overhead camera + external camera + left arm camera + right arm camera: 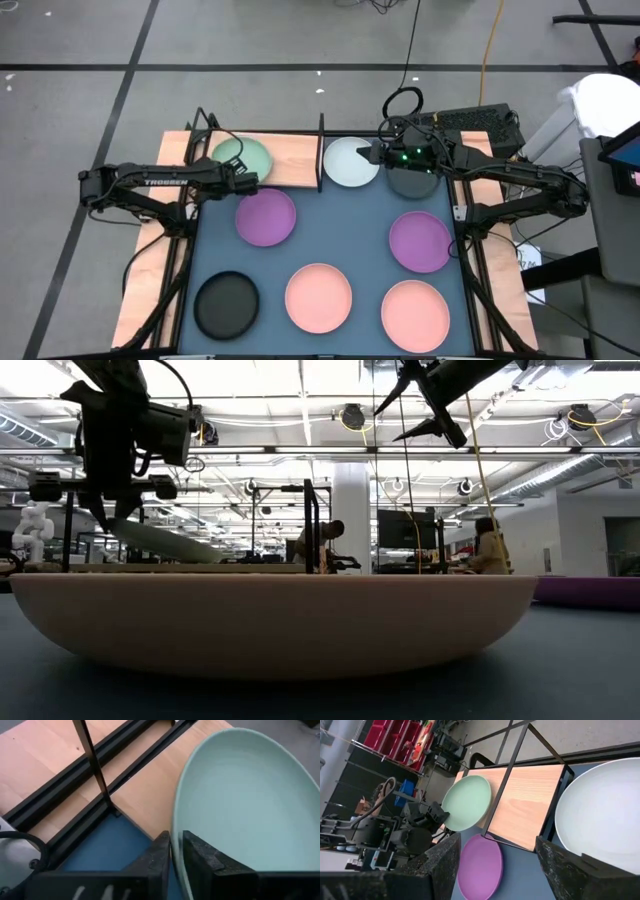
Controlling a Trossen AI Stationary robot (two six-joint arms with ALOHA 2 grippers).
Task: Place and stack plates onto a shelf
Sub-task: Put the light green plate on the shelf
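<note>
Matte pale green plate point(250, 800), light-wood grained shelf point(150, 785), thin black metal posts point(92, 757), smooth blue-grey mat point(340, 240)

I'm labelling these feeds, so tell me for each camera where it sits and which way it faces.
High: overhead, straight down on the mat, both arms; left gripper at the green plate.
Low: at table height, level across a pink plate into the room; arms overhead.
Left wrist: past its fingers pinching the green plate's rim above the shelf.
Right wrist: between open fingers, over the white plate.
Shared: right wrist and high both show the purple plate.
</note>
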